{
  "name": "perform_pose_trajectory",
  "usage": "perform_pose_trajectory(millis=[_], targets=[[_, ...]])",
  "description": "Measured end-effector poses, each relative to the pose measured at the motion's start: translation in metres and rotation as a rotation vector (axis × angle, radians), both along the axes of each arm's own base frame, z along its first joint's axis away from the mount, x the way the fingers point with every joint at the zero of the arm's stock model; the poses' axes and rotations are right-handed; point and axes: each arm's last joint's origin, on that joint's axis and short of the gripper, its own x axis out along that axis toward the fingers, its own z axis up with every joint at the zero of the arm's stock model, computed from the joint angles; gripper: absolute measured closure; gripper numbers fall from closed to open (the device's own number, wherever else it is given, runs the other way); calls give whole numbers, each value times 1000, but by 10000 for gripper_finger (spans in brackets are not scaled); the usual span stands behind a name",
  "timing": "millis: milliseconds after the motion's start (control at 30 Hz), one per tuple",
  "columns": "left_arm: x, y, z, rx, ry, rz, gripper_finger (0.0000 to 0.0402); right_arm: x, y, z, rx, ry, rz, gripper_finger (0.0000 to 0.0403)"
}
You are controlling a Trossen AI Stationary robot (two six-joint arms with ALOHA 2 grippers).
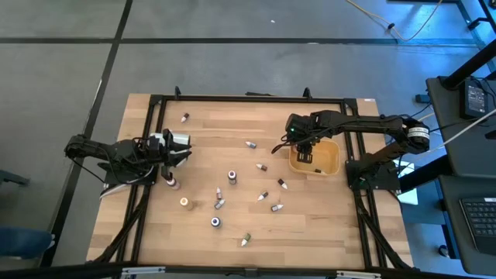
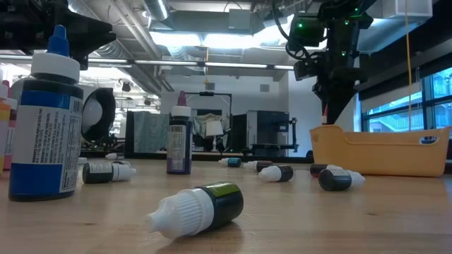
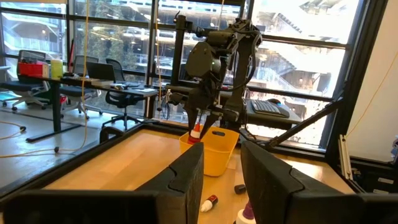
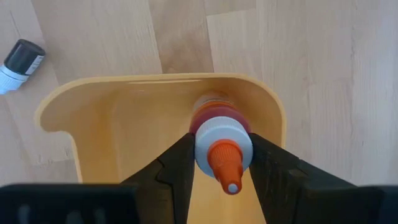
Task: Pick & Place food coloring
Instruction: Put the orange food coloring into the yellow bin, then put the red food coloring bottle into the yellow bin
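My right gripper (image 4: 222, 163) is shut on a food coloring bottle (image 4: 219, 127) with a reddish body, white collar and orange tip, above the inside of the tan tray (image 4: 134, 118). In the high view this gripper (image 1: 304, 149) hovers over the tray's (image 1: 329, 164) left part. My left gripper (image 1: 188, 149) stands open at the table's left side, touching nothing. Several more small bottles lie or stand across the middle of the table, among them one (image 1: 232, 177) upright and one (image 1: 245, 240) lying on its side near the front edge. My right gripper pinches the bottle between its two fingers (image 4: 180, 163), on the white collar (image 4: 205, 146) just under the orange tip. The fingers come from above, pointing down. The bottle is lifted clear, its tip toward the wrist and its body (image 3: 196, 132) hanging down over the tray's inside.
A standing bottle (image 1: 172, 184) is close in front of my left gripper. A dark bottle (image 4: 22, 59) lies on the wood just outside the tray. A black frame (image 1: 248, 98) borders the table. In the low view a large blue bottle (image 2: 46, 127) stands close to the camera.
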Motion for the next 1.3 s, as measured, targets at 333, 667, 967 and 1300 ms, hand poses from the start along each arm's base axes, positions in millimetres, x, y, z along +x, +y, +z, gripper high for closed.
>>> perform_pose_trajectory(millis=[333,667,967,1300], targets=[[0,0,0,0,0,0,299,0,0,0,0,0,0,257],[0,0,0,0,0,0,295,0,0,0,1,-1,-9,209],[0,0,0,0,0,0,298,1,0,0,0,-13,-28,156],[0,0,0,0,0,0,297,11,-1,43,-31,-130,-76,153]])
